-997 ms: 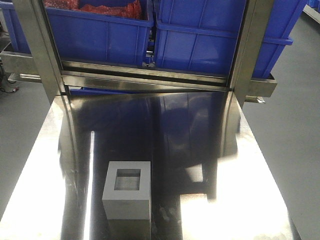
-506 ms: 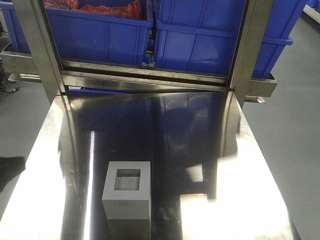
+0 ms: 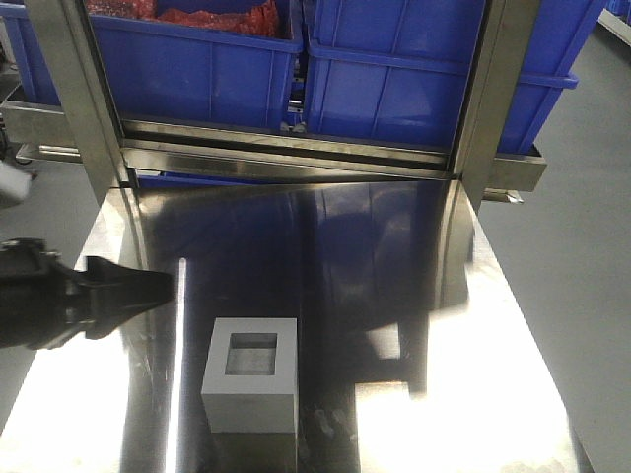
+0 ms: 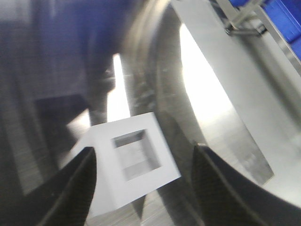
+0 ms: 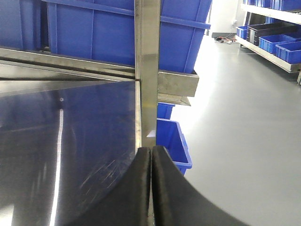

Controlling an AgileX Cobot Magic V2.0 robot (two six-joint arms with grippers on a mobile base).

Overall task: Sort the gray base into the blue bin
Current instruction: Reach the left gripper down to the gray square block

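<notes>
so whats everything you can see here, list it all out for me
gray base: one, matte gray, on the table, square recess facing up
blue bins: at least three, bright blue, one on the left and two stacked on the right, on the rack behind the table
red contents: one heap, red, in the left-hand bin
floor bin: one, blue, on the floor past the table's right edge
far crates: several, mostly blue, on shelving across the aisle
steel table: one, shiny silver
rack posts: two, silver, at the table's far corners
left gripper: one, black, open, over the table's left side, apart from the base
right gripper: one, black, shut, empty, at the table's right edge
</notes>
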